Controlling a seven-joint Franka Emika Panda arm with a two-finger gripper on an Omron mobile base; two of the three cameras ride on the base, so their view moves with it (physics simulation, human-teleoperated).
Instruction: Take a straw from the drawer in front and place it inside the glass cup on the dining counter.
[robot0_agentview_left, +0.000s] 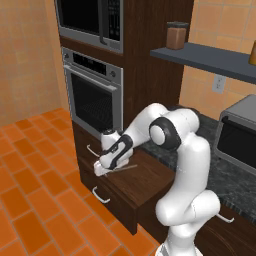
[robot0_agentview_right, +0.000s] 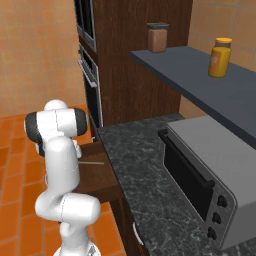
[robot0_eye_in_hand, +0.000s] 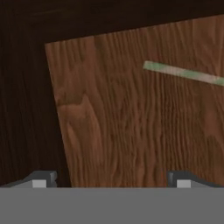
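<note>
Currently you have the gripper (robot0_agentview_left: 101, 169) positioned low over the pulled-out drawer (robot0_agentview_left: 145, 181), with its jaws spread wide and nothing between them. In the hand view the two finger tips (robot0_eye_in_hand: 41, 179) stand far apart at the bottom edge, with bare wood grain between them.

Locate the straw (robot0_eye_in_hand: 183, 73) in the hand view: it appears as a thin, straight, pale strip with a faint greenish tint, lying flat on the brown drawer floor toward the upper right and running off the right edge. It lies apart from both finger tips. In the left base view the straw (robot0_agentview_left: 126, 168) shows as a fine light line on the drawer floor just beside the gripper, on the side toward the arm. In the right base view the straw (robot0_agentview_right: 92, 162) shows as a short pale line on the drawer floor beside the arm's upper link.

Note the drawer itself: dark-brown wood, wide, with a curved silver handle (robot0_agentview_left: 100, 196) on its front panel. It projects from the cabinet beside the built-in oven (robot0_agentview_left: 94, 97). A dark speckled counter (robot0_agentview_right: 145, 185) adjoins it, carrying a grey toaster oven (robot0_agentview_right: 212, 175).
</note>
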